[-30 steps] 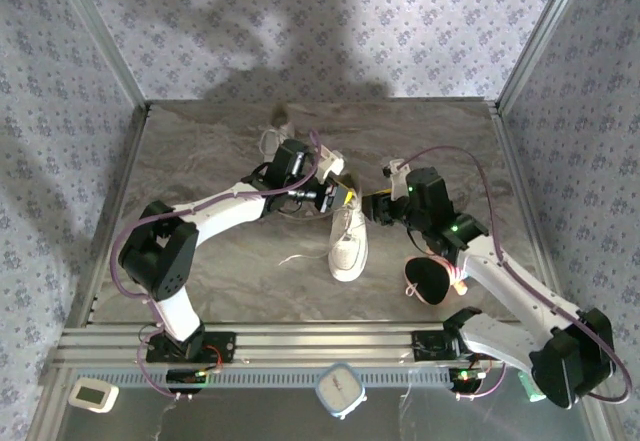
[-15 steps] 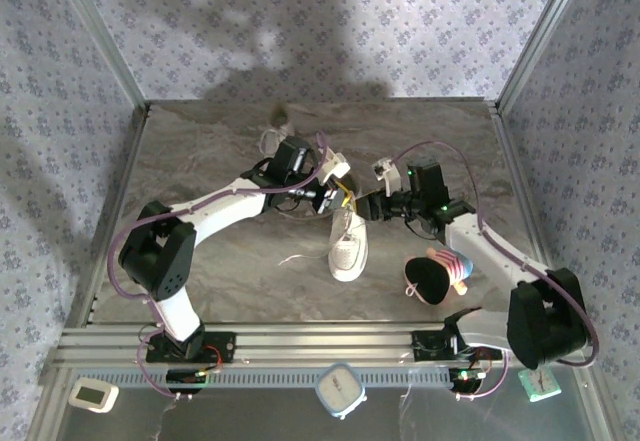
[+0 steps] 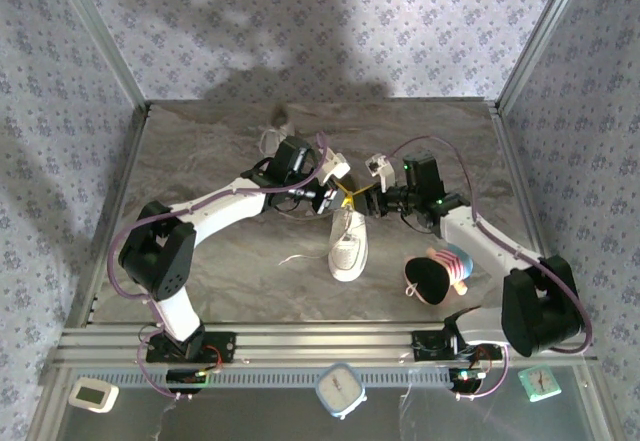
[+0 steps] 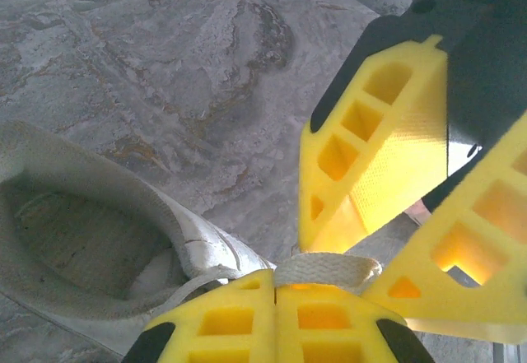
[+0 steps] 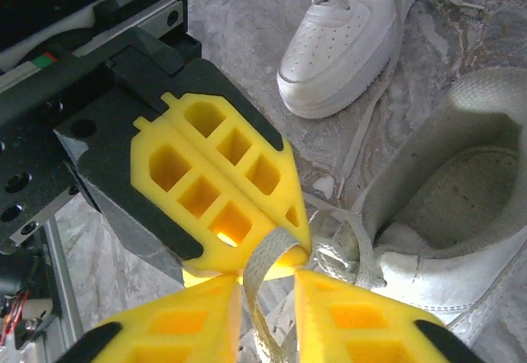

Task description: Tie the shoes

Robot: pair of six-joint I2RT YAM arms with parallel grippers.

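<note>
Left end effector (image 4: pixel 276 289) is fully closed, pinching a white lace (image 4: pixel 325 268) at its tips. That lace runs back to the nearer shoe (image 5: pixel 445 215), which sits upright on the bench (image 3: pixel 220 161) just beside and below both end effectors, dark opening facing up. The second shoe (image 5: pixel 346 34) stands on its sole further off, apart from the first, loose laces trailing on the bench. Right end effector (image 5: pixel 268 285) meets the left tip to tip, jaws a narrow gap apart with the same lace running between them; cannot tell if it is actually clamped. A black-and-pink plush toy (image 3: pixel 437 273) lies right of the shoes.
</note>
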